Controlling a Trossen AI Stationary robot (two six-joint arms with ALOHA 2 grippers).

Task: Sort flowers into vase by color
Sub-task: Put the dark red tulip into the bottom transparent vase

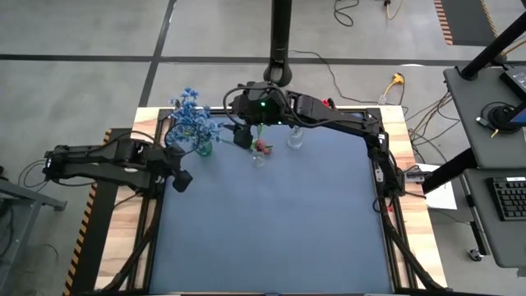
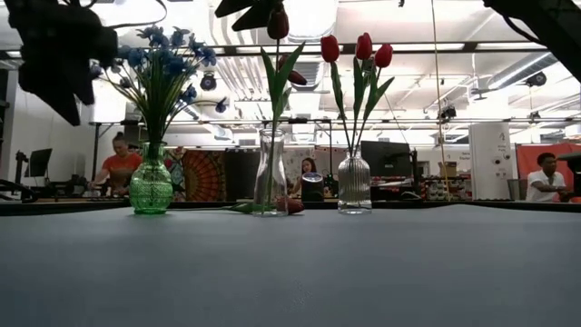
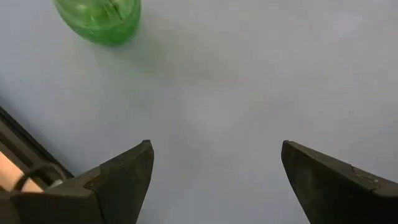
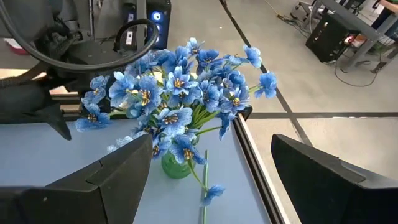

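A green glass vase (image 1: 203, 149) (image 2: 151, 187) near the table's far left holds a bunch of blue flowers (image 1: 191, 117) (image 4: 180, 93). To its right, a clear vase (image 2: 270, 173) holds two red tulips (image 2: 278, 24), and a second clear vase (image 2: 354, 182) holds three red tulips (image 2: 361, 47). A single blue flower (image 4: 210, 193) hangs low from the bunch. A red bud (image 2: 292, 205) lies at the foot of the middle vase. My right gripper (image 1: 241, 137) (image 4: 211, 138) is open, high up between the green and middle vases. My left gripper (image 1: 182, 179) (image 3: 214, 149) is open above bare mat.
The blue mat (image 1: 271, 222) stretches bare toward the near edge. The table's black frame rail (image 4: 249, 162) runs just behind the green vase. The left arm (image 2: 54, 54) hangs to the left of the blue bunch in the low view. People sit at desks in the room beyond.
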